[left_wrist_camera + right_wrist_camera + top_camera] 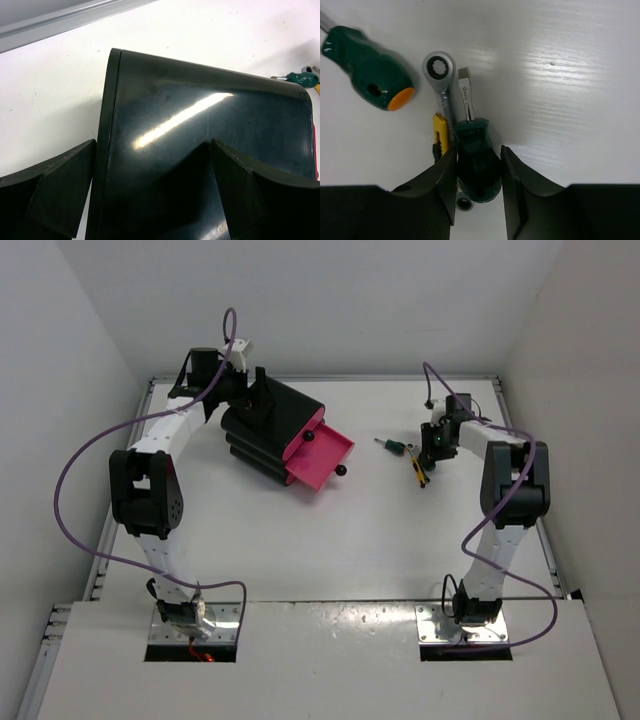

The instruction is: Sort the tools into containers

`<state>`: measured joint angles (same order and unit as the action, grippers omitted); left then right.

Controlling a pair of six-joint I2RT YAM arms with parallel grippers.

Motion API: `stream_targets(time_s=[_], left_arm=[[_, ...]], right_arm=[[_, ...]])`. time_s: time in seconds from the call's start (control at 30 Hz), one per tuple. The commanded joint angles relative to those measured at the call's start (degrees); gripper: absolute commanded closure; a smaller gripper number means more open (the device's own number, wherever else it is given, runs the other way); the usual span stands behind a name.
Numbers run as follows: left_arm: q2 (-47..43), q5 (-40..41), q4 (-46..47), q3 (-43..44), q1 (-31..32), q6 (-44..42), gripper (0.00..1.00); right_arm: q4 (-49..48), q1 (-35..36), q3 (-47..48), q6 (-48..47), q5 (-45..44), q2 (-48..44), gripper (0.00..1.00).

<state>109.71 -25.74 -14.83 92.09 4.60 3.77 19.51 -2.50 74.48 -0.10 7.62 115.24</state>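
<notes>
We see the right pincer (478, 150) clamped on the handle of a stubby green-handled screwdriver (476, 172). It lies on the white worktop (570, 75) just beside a silver wrench (440, 70) and a yellow-handled tool (439, 132), with a larger green screwdriver (367, 70) near them. The left pincer (152, 145) is spread wide over the black cabinet (200, 125) toward the far left, where one pink drawer (325, 452) stands pulled out.

table (330, 540): white | walls (330, 300): white, three sides | lit perhaps from overhead
</notes>
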Motion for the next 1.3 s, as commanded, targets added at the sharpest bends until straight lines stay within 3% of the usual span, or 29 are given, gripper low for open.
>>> stream_targets(time_s=[0.0,0.17,0.3,0.4,0.8,1.27], left_arm=[[6.8,5.5,-13.9,-4.2,2.5,-4.9,0.01],[6.8,5.5,-13.9,-3.7,2.5,-4.9,0.01],[6.8,5.5,-13.9,-3.7,2.5,-4.9,0.01],[7.4,5.0,-13.9,-3.7,2.5,-4.4,0.01],[7.4,4.4,-13.4,-4.2,2.5,-4.4,0.01],[7.9,4.4,-13.4,-4.2,2.5,-4.4,0.01]], right_arm=[[-1.4,-0.1,-1.1,1.1,8.2,-8.6,0.89],[-8.0,2.0,-4.5,9.7,18.3,-18.4,0.93],[-9.0,6.7,-4.0,16.3,22.6,-19.8,0.94],[-9.8,11.4,-1.6,18.7,24.0,-17.3,0.94],[-11.1,17.4,5.2,25.9,25.2,-8.9,0.95],[-11.6,23.4,10.6,27.0,21.6,-2.8,0.95]])
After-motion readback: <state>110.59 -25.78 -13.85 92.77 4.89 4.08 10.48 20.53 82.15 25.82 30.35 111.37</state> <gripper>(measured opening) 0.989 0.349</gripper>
